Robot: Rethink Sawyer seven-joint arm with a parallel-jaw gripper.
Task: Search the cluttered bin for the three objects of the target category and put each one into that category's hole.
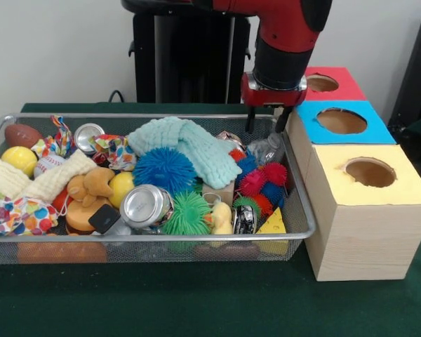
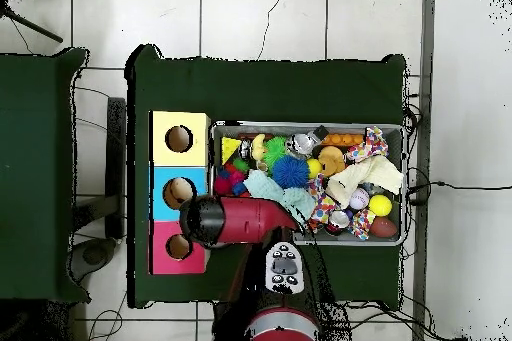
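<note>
The silver wire-mesh bin (image 1: 56, 240) lies across the green table, full of mixed clutter; it also shows in the overhead view (image 2: 300, 125). One see-through wrinkled plastic bottle (image 1: 266, 148) lies at the bin's right end, near the far corner. My gripper (image 1: 266, 125) hangs just above that bottle, open and empty, with one finger (image 1: 251, 121) on each side over it. Other bottles are hidden in the clutter. Three wooden boxes stand beside the bin, each with a round hole on top: yellow (image 1: 365, 210), blue (image 1: 305, 116), red (image 1: 347, 90). In the overhead view the red arm (image 2: 250, 219) hides the gripper.
The bin holds a teal knitted cloth (image 1: 189, 144), a blue spiky ball (image 1: 165, 168), a green spiky ball (image 1: 187, 214), a crushed can (image 1: 146, 206), a yellow ball (image 1: 19, 159), a toy football (image 1: 21, 133) and patterned fabric. The boxes sit close against the bin's right rim.
</note>
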